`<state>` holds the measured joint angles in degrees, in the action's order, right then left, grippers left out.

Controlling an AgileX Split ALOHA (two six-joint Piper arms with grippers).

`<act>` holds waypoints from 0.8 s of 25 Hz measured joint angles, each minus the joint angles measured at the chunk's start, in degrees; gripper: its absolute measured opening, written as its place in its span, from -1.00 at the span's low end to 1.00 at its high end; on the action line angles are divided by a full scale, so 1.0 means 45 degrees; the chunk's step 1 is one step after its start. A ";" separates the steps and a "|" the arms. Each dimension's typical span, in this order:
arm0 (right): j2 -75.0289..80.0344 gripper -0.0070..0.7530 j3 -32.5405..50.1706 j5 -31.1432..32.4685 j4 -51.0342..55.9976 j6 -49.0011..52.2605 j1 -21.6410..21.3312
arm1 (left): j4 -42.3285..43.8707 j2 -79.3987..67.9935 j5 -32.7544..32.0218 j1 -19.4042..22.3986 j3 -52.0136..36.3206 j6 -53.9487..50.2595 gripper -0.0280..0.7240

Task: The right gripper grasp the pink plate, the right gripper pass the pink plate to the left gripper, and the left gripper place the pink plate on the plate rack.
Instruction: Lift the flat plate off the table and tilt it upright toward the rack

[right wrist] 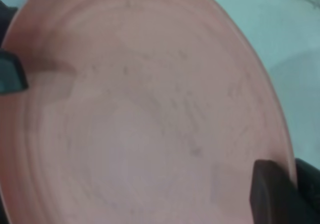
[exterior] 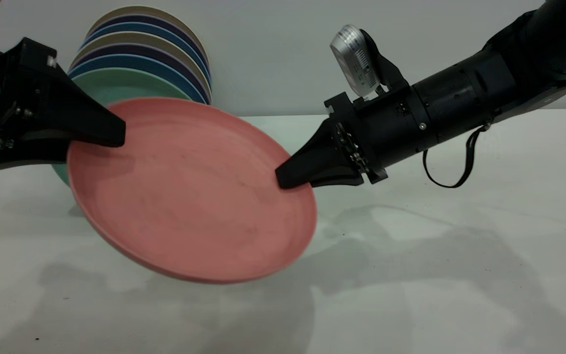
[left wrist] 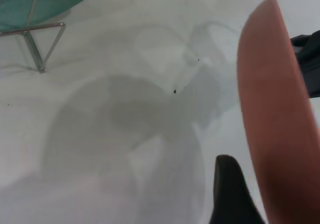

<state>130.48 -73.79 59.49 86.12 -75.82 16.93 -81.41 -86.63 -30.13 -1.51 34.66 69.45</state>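
The pink plate (exterior: 189,191) hangs tilted above the table between both arms. My right gripper (exterior: 290,179) is shut on its right rim; in the right wrist view one finger (right wrist: 267,191) lies on the plate's face (right wrist: 140,119) and the other sits behind the rim. My left gripper (exterior: 94,145) straddles the left rim with its jaws open, upper finger on top of the plate. In the left wrist view the plate (left wrist: 270,114) shows edge-on with a thin gap beside one finger (left wrist: 230,194). The plate rack (left wrist: 37,47) shows as silver wire under a teal plate (left wrist: 30,4).
Several plates in teal, blue, purple and beige stand upright in a row (exterior: 150,59) behind the pink plate at the back left. The white table (exterior: 435,255) stretches to the right and front. A black strap (exterior: 465,167) hangs under the right arm.
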 joint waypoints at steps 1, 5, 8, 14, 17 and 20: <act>0.0000 -0.93 0.0000 0.0010 0.0063 -0.0040 0.0053 | 0.0000 0.0000 -0.0004 0.0000 0.0000 0.0009 0.26; 0.0000 -0.93 0.0000 0.0026 0.0180 -0.0254 0.0462 | -0.0005 0.0000 -0.0018 0.0000 0.0000 0.0009 0.20; 0.0000 -0.93 0.0000 0.0057 0.0312 -0.0368 0.0710 | -0.0005 0.0000 -0.0018 0.0000 0.0000 0.0009 -0.03; 0.0000 -0.91 0.0000 0.0310 0.0724 -0.0902 0.0738 | 0.0055 -0.0010 0.0705 0.0028 0.0011 0.0008 -0.65; 0.0000 -0.86 0.0000 0.0383 0.0835 -0.0959 0.0709 | 0.0073 -0.0010 0.0731 0.0028 0.0011 0.0070 -0.65; 0.0000 -0.62 0.0000 0.0714 0.1071 -0.0959 0.0668 | 0.0290 -0.0010 0.0621 0.0028 0.0011 0.0184 -0.68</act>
<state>130.48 -73.79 62.70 90.94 -80.13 19.93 -80.10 -86.68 -27.34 -1.39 34.71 70.28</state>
